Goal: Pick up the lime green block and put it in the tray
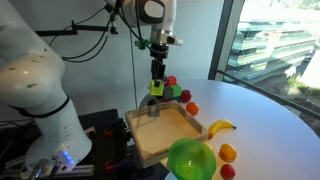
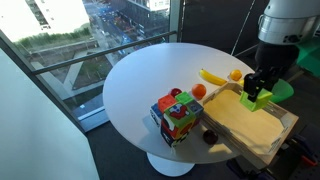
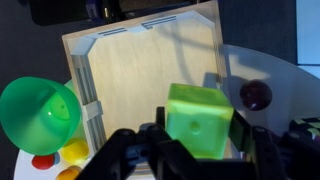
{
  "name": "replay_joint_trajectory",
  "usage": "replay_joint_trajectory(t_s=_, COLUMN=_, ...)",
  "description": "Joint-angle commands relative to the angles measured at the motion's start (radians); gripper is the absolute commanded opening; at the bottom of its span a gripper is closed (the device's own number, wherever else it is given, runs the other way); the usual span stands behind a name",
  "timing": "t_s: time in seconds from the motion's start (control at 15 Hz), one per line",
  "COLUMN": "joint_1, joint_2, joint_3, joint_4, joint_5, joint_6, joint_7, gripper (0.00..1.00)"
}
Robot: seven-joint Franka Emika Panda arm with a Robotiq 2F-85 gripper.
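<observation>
The lime green block [image 3: 200, 120] is between my gripper's [image 3: 198, 140] fingers, which are opening to let it go. In both exterior views the block [image 1: 156, 89] [image 2: 258, 97] is in the air above the light wooden tray [image 1: 150, 148] [image 2: 232, 123]. In the wrist view the tray [image 3: 130, 60] lies below, with the block over its near edge.
A green bowl [image 1: 191, 159] [image 3: 38, 113] sits beside the tray. A banana [image 1: 221, 127], orange and red fruits [image 1: 228, 152] lie near it. A stack of coloured blocks [image 2: 177, 115] stands on the white round table [image 2: 140, 80]. A dark plum [image 3: 255, 95] lies by the tray.
</observation>
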State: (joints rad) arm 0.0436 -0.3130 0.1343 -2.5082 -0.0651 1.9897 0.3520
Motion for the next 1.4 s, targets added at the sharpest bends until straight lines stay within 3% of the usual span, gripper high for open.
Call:
replay_joint_trajectory(t_s=0.0, joint_1=0.000, joint_2=-0.041, joint_3=0.001, joint_4=-0.020, joint_5=-0.009, joint_6=0.000, joint_7=-0.002, gripper=0.94)
replay_joint_trajectory(t_s=0.07, joint_1=0.003, joint_2=-0.046, joint_3=0.000, joint_4=-0.015, joint_5=0.000, joint_6=-0.008, joint_7=-0.008, gripper=1.00)
replay_joint_trajectory(t_s=0.93, joint_1=0.049, joint_2=-0.141, joint_3=0.001, joint_4=0.106, joint_5=0.121, joint_6=-0.246, joint_7=-0.076, gripper=1.00)
replay_joint_trajectory(t_s=1.33, joint_1=0.055, joint_2=-0.193, joint_3=0.003, joint_4=0.123, joint_5=0.106, joint_6=-0.198, joint_7=-0.131, gripper=1.00)
